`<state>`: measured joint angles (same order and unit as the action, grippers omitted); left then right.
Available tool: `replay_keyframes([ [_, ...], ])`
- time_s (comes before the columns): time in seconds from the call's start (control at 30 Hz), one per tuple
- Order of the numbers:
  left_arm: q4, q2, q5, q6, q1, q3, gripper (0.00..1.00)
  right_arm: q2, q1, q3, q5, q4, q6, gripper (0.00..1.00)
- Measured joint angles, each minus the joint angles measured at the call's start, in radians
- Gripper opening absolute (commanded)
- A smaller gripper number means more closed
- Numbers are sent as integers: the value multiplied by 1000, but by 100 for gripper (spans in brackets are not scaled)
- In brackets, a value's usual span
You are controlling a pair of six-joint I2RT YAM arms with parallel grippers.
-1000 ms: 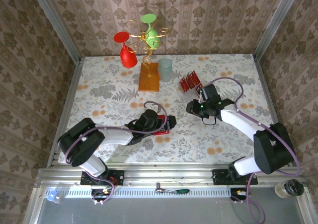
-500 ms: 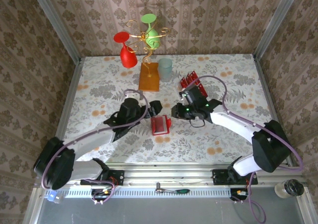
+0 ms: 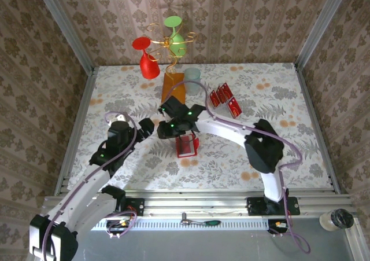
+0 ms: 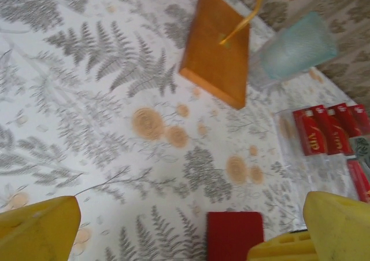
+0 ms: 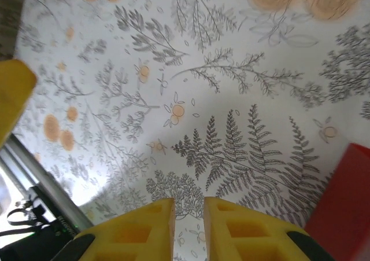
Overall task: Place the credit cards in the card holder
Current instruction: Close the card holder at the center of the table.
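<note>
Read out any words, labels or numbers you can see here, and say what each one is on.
"VIP": white letters on the red credit cards, left wrist view, slightly blurred.
Finer print on those cards: too small to read.
The card holder: no text visible.

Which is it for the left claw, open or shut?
Open: the left claw has its yellow fingers at opposite edges of its wrist view, wide apart, gripping nothing.

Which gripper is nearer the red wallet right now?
Right. The right gripper hangs just past the wallet's far left corner; the left gripper sits farther off to the wallet's left.
</note>
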<state>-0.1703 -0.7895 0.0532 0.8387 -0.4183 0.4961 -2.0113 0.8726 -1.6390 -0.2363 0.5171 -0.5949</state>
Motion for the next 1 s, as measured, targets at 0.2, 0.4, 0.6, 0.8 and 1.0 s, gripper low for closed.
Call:
replay_keyframes([
  [0.2,-44,-25,-5,6,0,-25,100,-72,-3,-42,45,131,46,20],
  [0.4,-42,-87,-29,-5,0,-25,100,1,-69,131,71,119,46,19],
  [0.6,-7,-194,-66,-32,-40,-24,100,67,-127,273,76,72,39,18],
  [0.8,33,-328,-98,-75,-117,1,100,92,-145,359,72,5,20,18],
  [1.0,43,-453,-97,-146,-170,70,100,101,-146,386,71,-30,12,18],
])
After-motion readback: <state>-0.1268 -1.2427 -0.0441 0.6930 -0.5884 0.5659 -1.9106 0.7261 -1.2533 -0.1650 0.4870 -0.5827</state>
